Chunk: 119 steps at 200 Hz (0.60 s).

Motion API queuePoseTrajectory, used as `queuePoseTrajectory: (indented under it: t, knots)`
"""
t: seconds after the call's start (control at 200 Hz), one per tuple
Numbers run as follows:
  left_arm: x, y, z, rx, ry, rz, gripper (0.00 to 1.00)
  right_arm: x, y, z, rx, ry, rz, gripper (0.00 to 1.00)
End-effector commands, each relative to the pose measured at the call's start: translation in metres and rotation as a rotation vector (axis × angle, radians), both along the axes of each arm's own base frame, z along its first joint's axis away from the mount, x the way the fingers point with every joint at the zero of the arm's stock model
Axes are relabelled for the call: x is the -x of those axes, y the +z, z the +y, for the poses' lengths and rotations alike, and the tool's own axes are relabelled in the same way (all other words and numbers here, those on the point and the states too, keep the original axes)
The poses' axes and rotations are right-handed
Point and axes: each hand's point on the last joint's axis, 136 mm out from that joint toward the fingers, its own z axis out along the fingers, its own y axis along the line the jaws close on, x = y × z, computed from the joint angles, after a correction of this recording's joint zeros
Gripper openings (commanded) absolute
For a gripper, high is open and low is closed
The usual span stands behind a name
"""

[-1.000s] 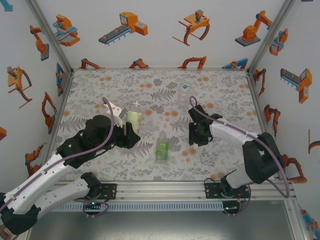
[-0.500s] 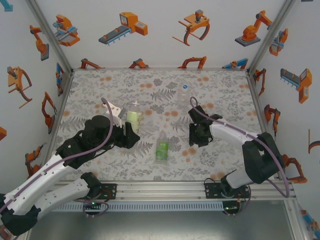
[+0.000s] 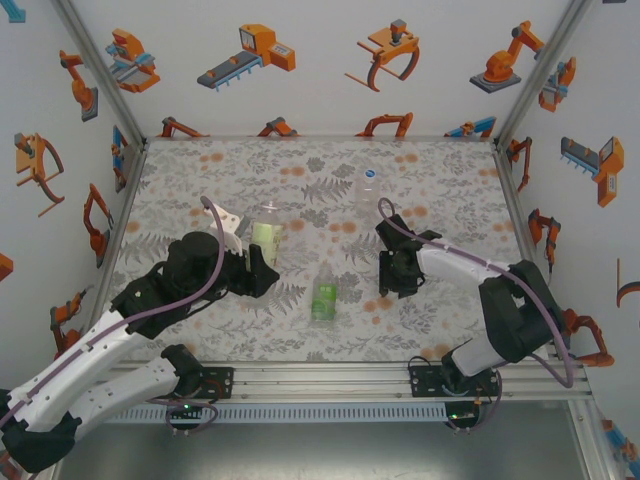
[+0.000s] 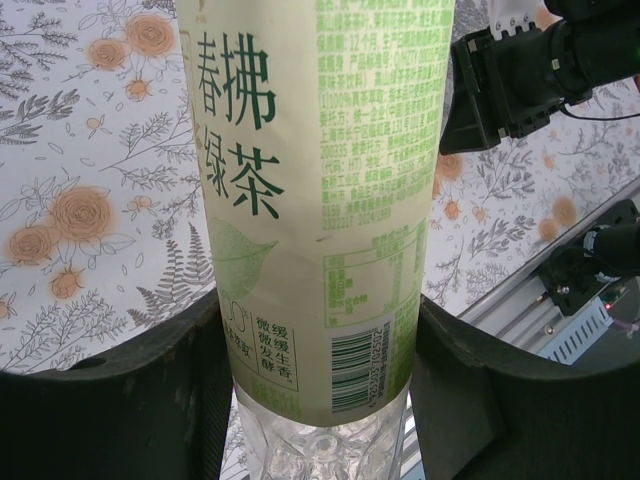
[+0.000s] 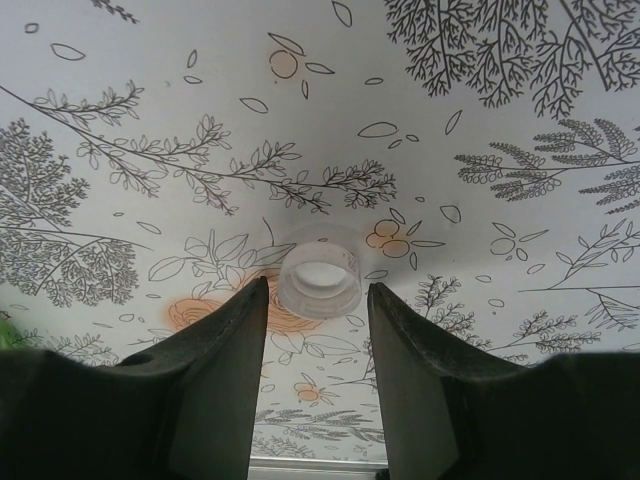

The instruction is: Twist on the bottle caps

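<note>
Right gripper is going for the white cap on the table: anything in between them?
Nothing visible stands in between. The white cap lies open side up on the tablecloth, just ahead of the right gripper and in line with the gap between its parted fingers.

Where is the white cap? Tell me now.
In the right wrist view the white cap lies on the table, open side up, between the right gripper's fingers.
</note>
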Motion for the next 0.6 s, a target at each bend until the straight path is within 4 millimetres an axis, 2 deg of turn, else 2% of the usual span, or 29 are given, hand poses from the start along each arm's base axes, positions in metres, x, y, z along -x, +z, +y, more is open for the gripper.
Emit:
queuePoseTrajectory:
  t: [0.0,0.26,0.451,0.591]
  knots:
    - [-0.002,0.007,0.0,0.036,0.007,-0.016,0.03,-0.001,0.004,-0.001,0.012,-0.014,-0.008,0.44]
    - [-0.001,0.007,0.001,0.041,0.008,-0.016,0.03,-0.012,0.029,0.004,-0.013,-0.008,-0.069,0.43]
    - [-0.001,0.009,0.002,0.045,0.013,-0.019,0.03,-0.015,0.029,0.006,-0.018,-0.005,-0.066,0.43]
    - [-0.002,0.009,0.003,0.048,0.016,-0.018,0.03,-0.012,0.021,0.004,-0.002,-0.007,-0.04,0.43]
